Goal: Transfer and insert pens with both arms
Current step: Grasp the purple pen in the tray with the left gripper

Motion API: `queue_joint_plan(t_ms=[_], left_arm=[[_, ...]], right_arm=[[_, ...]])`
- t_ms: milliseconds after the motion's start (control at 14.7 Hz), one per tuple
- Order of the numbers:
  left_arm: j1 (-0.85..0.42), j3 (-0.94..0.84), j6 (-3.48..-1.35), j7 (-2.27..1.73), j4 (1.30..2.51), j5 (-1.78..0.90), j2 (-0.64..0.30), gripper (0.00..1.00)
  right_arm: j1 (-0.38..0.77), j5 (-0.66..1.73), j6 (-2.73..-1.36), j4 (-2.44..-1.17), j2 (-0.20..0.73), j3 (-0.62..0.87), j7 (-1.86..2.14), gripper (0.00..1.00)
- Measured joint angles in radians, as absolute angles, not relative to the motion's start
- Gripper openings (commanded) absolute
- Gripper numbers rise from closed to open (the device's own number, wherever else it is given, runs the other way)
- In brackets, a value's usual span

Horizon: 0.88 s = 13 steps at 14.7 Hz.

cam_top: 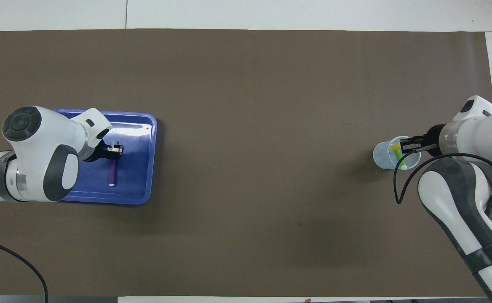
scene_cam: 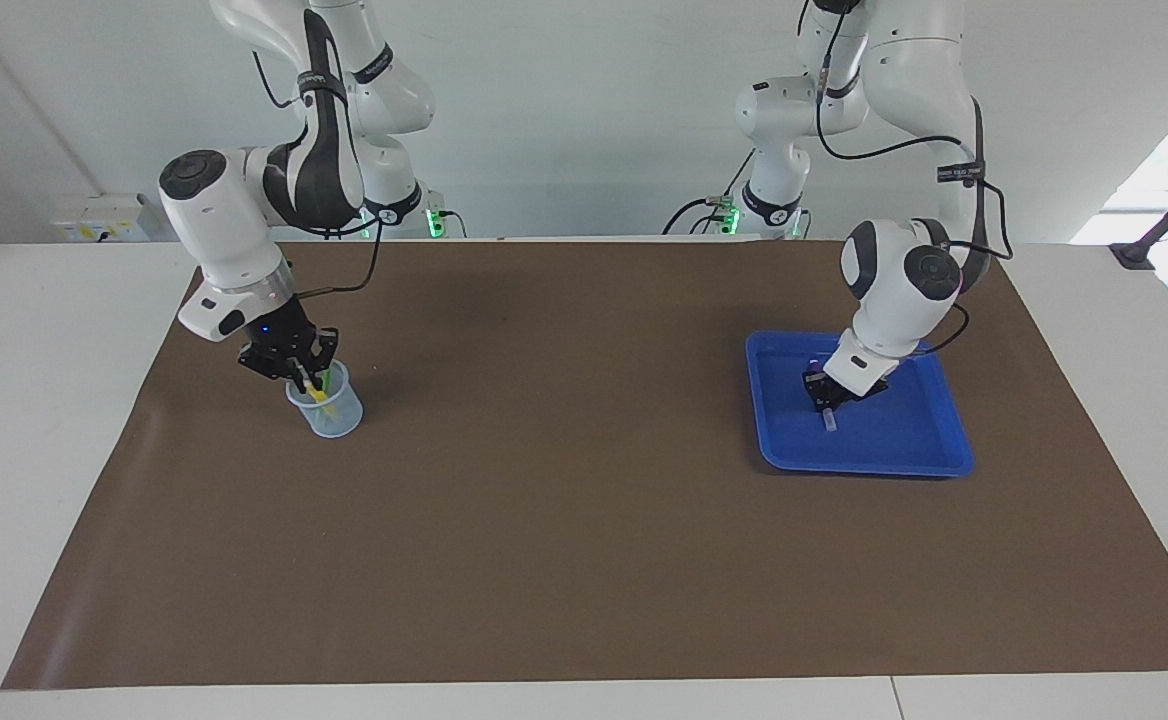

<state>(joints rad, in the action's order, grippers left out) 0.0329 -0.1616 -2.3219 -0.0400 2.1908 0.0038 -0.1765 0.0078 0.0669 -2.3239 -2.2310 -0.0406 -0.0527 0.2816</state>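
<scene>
A purple pen (cam_top: 112, 174) lies in the blue tray (cam_top: 136, 126) at the left arm's end of the table. My left gripper (cam_top: 115, 152) is down in the tray (scene_cam: 904, 440), shut on the end of the purple pen (scene_cam: 827, 415) farther from the robots. At the right arm's end stands a clear plastic cup (scene_cam: 329, 415) with a green pen (cam_top: 400, 160) leaning in it. My right gripper (scene_cam: 302, 378) hangs at the cup's mouth, shut on the top of the yellow pen (cam_top: 395, 148), whose lower part is inside the cup (cam_top: 381, 153).
A brown mat (scene_cam: 564, 480) covers most of the white table. The green-lit bases (scene_cam: 432, 222) of my two arms stand at the robots' end of the table.
</scene>
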Motion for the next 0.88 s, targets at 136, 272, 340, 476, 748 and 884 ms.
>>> queue_joint_plan(t_ms=[136, 272, 340, 476, 748, 884], left_arm=[[0.033, -0.162, -2.322, -0.04, 2.191, 0.004, -0.177, 0.0], [0.033, -0.161, -2.317, -0.04, 2.188, 0.004, -0.177, 0.0], [0.034, -0.161, -2.299, -0.04, 2.178, 0.004, -0.179, 0.0], [0.037, -0.159, -2.21, -0.042, 2.122, 0.004, -0.182, 0.0], [0.041, -0.158, -2.038, -0.089, 1.994, 0.003, -0.182, 0.0], [0.041, -0.16, -1.935, -0.123, 1.925, -0.023, -0.181, 0.0]], right_arm=[[0.008, 0.067, -2.324, -2.233, -0.041, -0.053, 0.282, 0.0], [0.009, 0.067, -2.324, -2.234, -0.041, -0.051, 0.282, 0.34], [0.01, 0.067, -2.324, -2.234, -0.041, -0.05, 0.282, 0.55], [0.01, 0.067, -2.324, -2.234, -0.041, -0.049, 0.282, 0.67], [0.01, 0.067, -2.324, -2.233, -0.041, -0.049, 0.282, 0.73], [0.01, 0.067, -2.324, -2.231, -0.041, -0.049, 0.282, 0.77]])
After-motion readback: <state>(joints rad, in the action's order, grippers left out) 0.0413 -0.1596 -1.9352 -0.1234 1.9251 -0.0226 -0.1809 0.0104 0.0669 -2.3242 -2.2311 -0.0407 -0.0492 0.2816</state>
